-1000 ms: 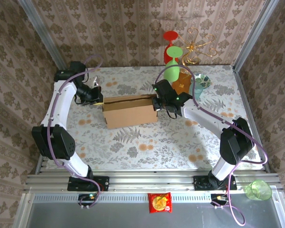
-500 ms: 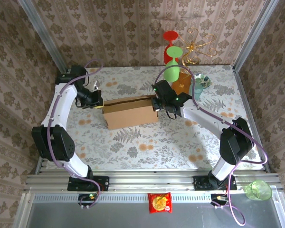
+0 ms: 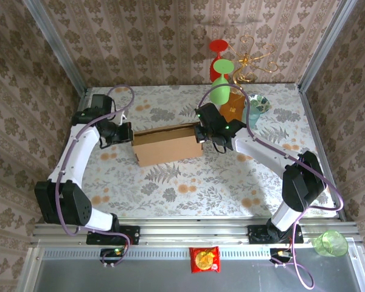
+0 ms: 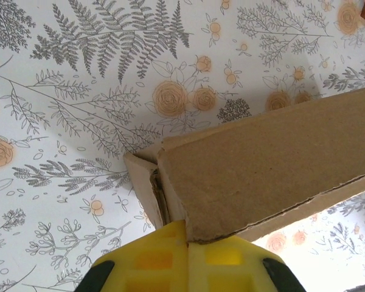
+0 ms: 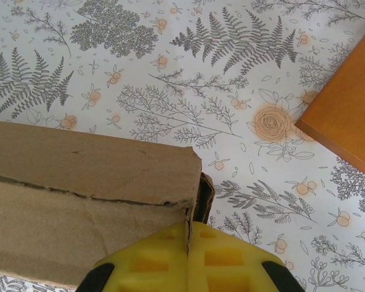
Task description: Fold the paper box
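Nearest me, the left arm has swung over the last second. Its elbow has dropped toward the near-left corner of the table (image 3: 188, 188) and its wrist has rolled. The left pincer (image 3: 126, 135) has stayed at the left end of the box (image 3: 168, 146).

The box sits left of the table's middle, toward the far half, lying long side left to right. It has barely shifted. The right arm looks the same as a second ago, with the right pincer (image 3: 200, 134) at the box's right end.

On the left wrist camera, the yellow pads are pressed together with a cardboard edge running into the seam between them. I read that pincer as clamped on the box's left corner. The layers beside it gape a little, so that end is not yet tucked flat.

The right wrist camera shows much the same: pads together on the upright edge at the right corner, so that pincer is clamped on the box too.

My judgement is that the left arm is re-angling while it holds, to press or turn the left end wall. The right arm just steadies the far corner. The box already stands as a shallow shape, so the folding is well along.

Farther right, an orange-brown wooden board lies near the right pincer but clear of the box.
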Robot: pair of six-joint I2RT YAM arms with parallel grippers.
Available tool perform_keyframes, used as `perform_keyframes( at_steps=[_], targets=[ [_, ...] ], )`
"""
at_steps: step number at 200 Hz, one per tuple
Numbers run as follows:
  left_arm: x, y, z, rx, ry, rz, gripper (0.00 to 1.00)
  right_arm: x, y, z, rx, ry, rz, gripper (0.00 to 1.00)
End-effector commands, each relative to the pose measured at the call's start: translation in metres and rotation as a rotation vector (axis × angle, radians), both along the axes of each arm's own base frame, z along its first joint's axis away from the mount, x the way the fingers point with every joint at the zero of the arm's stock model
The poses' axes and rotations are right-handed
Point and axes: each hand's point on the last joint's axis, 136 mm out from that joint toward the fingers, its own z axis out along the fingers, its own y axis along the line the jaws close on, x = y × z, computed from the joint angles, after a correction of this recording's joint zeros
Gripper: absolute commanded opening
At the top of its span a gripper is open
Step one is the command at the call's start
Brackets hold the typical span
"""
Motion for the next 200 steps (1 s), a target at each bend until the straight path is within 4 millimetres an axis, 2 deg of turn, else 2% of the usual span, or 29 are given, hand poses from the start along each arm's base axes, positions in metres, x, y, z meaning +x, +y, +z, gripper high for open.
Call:
perform_keyframes(
  at_steps=[1,44,60,86,103,118,151,168,200],
  targets=[
    [-0.012,-0.010,-0.013,-0.016,0.039,-0.009,0.01,-0.032,-0.014,-0.047,-0.102,0.167,0.016,0.00],
    [-0.023,-0.010,-0.032,0.019,0.028,-0.007,0.00,-0.033,-0.015,-0.034,-0.087,0.162,0.000,0.00],
    [-0.026,-0.008,-0.037,0.051,0.016,-0.002,0.00,-0.034,-0.016,-0.026,-0.072,0.168,-0.014,0.10],
    [-0.029,-0.003,-0.043,0.090,-0.002,0.011,0.00,-0.041,-0.020,-0.007,0.012,0.192,-0.050,0.33],
    [-0.030,-0.003,-0.045,0.106,-0.013,0.012,0.00,-0.046,-0.024,0.009,0.107,0.205,-0.097,0.49],
    [-0.031,-0.005,-0.047,0.112,-0.020,0.012,0.00,-0.050,-0.026,0.021,0.213,0.231,-0.150,0.57],
    [-0.030,-0.009,-0.048,0.121,-0.022,0.001,0.00,-0.059,-0.026,0.035,0.490,0.318,-0.340,0.67],
    [-0.029,-0.010,-0.048,0.126,-0.023,0.000,0.00,-0.054,-0.019,0.044,0.682,0.332,-0.430,0.69],
    [-0.028,-0.012,-0.048,0.128,-0.021,-0.005,0.00,-0.045,-0.017,0.036,0.928,0.452,-0.620,0.73]
  ],
)
